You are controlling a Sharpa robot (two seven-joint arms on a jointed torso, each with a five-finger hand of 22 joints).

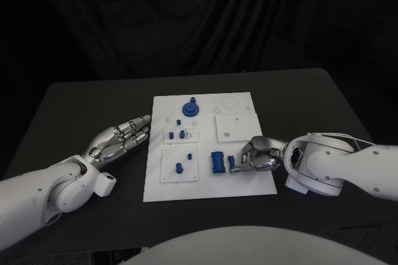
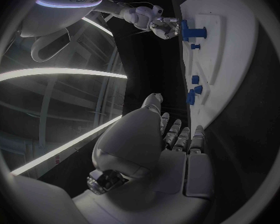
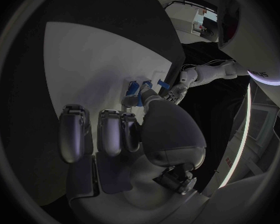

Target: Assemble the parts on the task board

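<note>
Reaching my right hand [image 1: 253,156] onto the board [image 1: 249,187], fingers curled beside the blue block [image 1: 218,162]; whether they grip it, I cannot tell. Left hand [image 1: 124,137] rests flat and empty beside the board, fingers apart, probably waiting.

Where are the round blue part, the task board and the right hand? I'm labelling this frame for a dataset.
round blue part [image 1: 191,108]: head view, on its disc face.
task board [image 1: 249,187]: head view, on a bare near corner of the plate.
right hand [image 1: 255,156]: head view, on the back of the hand.
</note>
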